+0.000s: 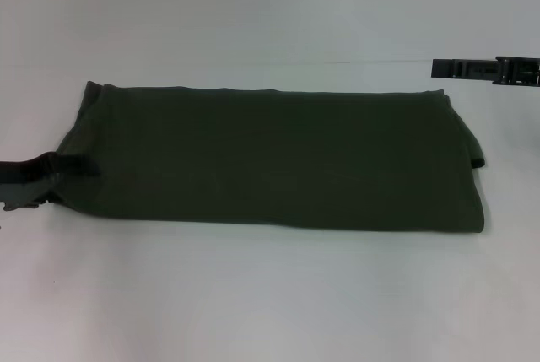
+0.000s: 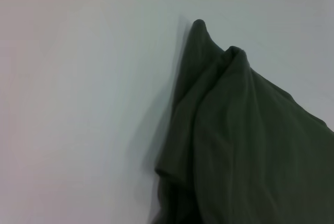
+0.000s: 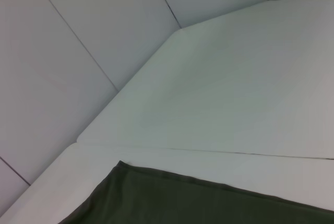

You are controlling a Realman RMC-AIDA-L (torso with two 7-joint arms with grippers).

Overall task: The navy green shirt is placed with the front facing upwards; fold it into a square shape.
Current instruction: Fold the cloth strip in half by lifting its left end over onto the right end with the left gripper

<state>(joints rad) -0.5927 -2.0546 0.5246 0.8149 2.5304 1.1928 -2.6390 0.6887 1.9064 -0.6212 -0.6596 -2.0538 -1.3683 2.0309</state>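
Observation:
The navy green shirt [image 1: 278, 159] lies on the white table as a long folded rectangle, with no lettering showing. My left gripper [image 1: 52, 173] is at the shirt's left edge, low on the table, and is open there. In the left wrist view the shirt [image 2: 245, 145] is drawn up into two small peaks with folds hanging from them. My right gripper [image 1: 485, 69] hovers beyond the shirt's far right corner, apart from it. The right wrist view shows only a corner of the shirt [image 3: 172, 200] lying flat.
The white table [image 1: 270, 294] stretches around the shirt, with a thin seam line [image 1: 371, 62] behind it. In the right wrist view the table's far edge [image 3: 130, 85] meets a panelled wall.

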